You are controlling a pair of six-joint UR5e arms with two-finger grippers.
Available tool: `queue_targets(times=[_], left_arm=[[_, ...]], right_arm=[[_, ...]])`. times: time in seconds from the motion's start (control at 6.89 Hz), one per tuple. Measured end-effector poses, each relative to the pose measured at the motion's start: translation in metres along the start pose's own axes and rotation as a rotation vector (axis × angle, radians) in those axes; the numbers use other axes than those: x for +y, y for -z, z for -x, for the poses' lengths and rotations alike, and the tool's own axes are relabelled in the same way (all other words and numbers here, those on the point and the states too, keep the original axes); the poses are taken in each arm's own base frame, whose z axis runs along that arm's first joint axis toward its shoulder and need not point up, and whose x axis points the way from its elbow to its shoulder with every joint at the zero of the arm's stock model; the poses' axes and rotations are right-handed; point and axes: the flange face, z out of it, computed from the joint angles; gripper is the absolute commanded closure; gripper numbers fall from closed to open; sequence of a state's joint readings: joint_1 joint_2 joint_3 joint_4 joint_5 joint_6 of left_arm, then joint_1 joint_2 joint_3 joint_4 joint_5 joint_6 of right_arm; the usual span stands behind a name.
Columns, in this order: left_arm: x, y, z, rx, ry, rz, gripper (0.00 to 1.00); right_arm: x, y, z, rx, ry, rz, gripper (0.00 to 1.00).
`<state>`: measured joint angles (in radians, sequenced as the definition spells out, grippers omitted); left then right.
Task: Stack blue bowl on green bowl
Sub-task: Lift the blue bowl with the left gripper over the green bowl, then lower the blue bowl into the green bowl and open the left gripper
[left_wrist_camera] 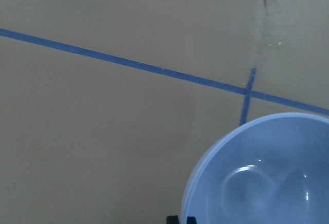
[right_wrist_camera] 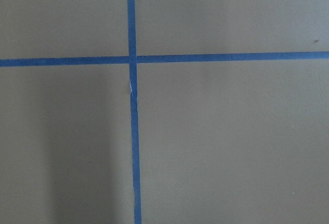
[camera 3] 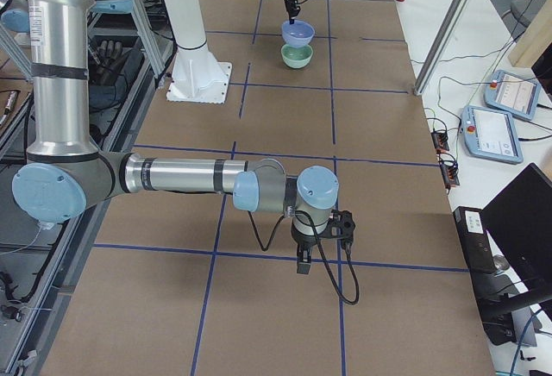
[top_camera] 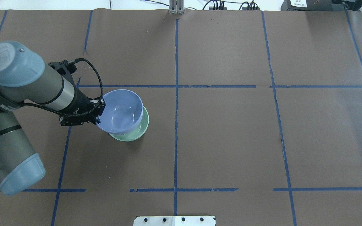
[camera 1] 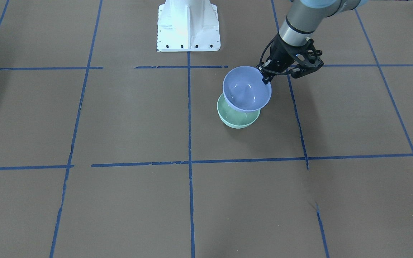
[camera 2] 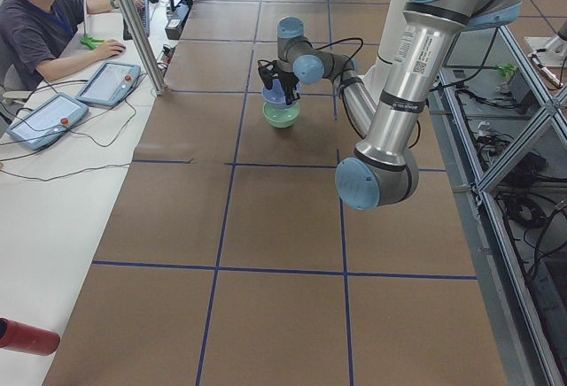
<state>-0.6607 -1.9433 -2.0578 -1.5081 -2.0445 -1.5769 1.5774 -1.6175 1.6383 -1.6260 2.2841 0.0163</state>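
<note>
My left gripper is shut on the rim of the blue bowl and holds it upright just over the green bowl. The green bowl stands on the brown table and shows as a crescent under the blue one. In the overhead view the gripper pinches the blue bowl above the green bowl. The left wrist view shows the blue bowl at lower right. My right gripper hangs over a tape line far from the bowls; it is open.
The white robot base stands behind the bowls. Blue tape lines grid the brown table. An operator sits at a side desk with tablets. A red cylinder lies at that desk's near end.
</note>
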Motion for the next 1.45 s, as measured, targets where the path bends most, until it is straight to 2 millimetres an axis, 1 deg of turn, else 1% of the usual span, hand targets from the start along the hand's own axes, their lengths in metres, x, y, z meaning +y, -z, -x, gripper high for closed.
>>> queue_targets(times=[0.29,0.73,1.31,1.45], left_arm=[[0.007,-0.023,-0.005,-0.023,0.026,-0.003,1.0],[-0.002,-0.051,-0.007,-0.017,0.038,-0.013,1.0],[-0.008,-0.064,-0.007,-0.006,0.039,-0.031,1.0],[-0.009,-0.066,-0.007,-0.008,0.041,-0.031,0.82]], right_arm=[[0.0,0.0,0.0,0.0,0.0,0.001,0.0],[0.0,0.0,0.0,0.0,0.0,0.001,0.0],[0.0,0.0,0.0,0.0,0.0,0.001,0.0],[0.0,0.0,0.0,0.0,0.0,0.001,0.0]])
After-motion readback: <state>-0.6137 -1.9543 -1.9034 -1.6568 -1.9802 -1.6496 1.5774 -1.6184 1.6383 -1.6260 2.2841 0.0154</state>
